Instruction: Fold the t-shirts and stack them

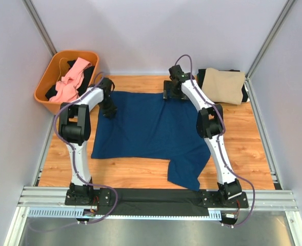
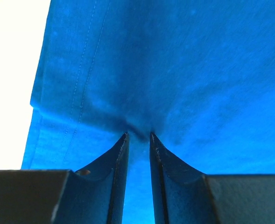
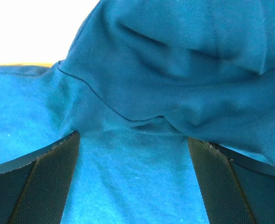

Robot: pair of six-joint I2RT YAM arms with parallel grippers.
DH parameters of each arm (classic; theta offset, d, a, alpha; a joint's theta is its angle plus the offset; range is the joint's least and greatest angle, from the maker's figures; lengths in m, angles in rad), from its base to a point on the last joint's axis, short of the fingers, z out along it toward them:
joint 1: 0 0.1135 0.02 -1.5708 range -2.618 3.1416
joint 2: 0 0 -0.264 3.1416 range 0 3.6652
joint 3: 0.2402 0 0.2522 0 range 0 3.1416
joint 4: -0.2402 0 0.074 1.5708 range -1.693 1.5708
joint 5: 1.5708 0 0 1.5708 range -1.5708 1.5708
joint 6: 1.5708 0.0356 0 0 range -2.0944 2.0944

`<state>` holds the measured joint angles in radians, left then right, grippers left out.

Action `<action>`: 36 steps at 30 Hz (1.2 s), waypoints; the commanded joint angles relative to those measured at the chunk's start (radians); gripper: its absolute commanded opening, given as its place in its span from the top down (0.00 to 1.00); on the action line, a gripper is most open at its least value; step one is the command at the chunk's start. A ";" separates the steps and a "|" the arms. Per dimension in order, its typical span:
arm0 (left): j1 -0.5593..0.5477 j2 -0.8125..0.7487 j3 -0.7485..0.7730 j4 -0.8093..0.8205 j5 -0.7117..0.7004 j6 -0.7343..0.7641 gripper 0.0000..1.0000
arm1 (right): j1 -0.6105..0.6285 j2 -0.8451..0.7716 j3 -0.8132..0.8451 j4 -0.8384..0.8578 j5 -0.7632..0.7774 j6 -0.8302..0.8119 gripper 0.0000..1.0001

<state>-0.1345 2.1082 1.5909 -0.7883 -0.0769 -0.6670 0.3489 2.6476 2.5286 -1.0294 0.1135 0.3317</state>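
A navy blue t-shirt [image 1: 151,128] lies spread flat on the wooden table, one sleeve trailing toward the near edge. My left gripper [image 1: 108,110] sits at its far left corner. In the left wrist view its jaws [image 2: 138,135] stand narrowly apart with the blue cloth [image 2: 174,70] puckered between the tips. My right gripper [image 1: 172,95] is at the shirt's far edge, open wide [image 3: 132,137], straddling flat cloth with a raised fold [image 3: 174,46] just ahead. A folded tan t-shirt [image 1: 225,84] lies at the far right on a black one [image 1: 202,77].
An orange basket [image 1: 44,82] stands at the far left corner holding a pink t-shirt [image 1: 71,82] and dark cloth [image 1: 89,74]. Grey walls close in the table on three sides. A black mat [image 1: 156,200] runs between the arm bases.
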 commanded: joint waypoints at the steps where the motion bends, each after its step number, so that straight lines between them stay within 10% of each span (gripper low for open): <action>1: 0.007 0.065 0.139 -0.035 -0.023 0.018 0.69 | -0.028 0.042 0.013 0.080 -0.049 0.006 0.00; 6: 0.006 0.046 0.291 -0.152 -0.014 0.026 0.69 | -0.041 -0.087 -0.001 0.167 -0.156 -0.048 0.00; 11: -0.023 -0.309 0.083 -0.144 -0.064 0.020 0.68 | -0.031 -0.399 -0.190 0.235 -0.204 -0.045 0.00; 23: 0.062 -1.175 -0.801 -0.048 -0.064 -0.129 0.39 | 0.114 -1.390 -1.401 0.338 -0.011 0.236 0.00; 36: 0.105 -1.174 -1.065 0.089 -0.099 -0.252 0.41 | 0.130 -2.005 -1.930 0.244 -0.141 0.466 0.00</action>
<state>-0.0372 0.9054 0.5289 -0.7929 -0.1390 -0.8669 0.4732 0.6918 0.6033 -0.7906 0.0082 0.7364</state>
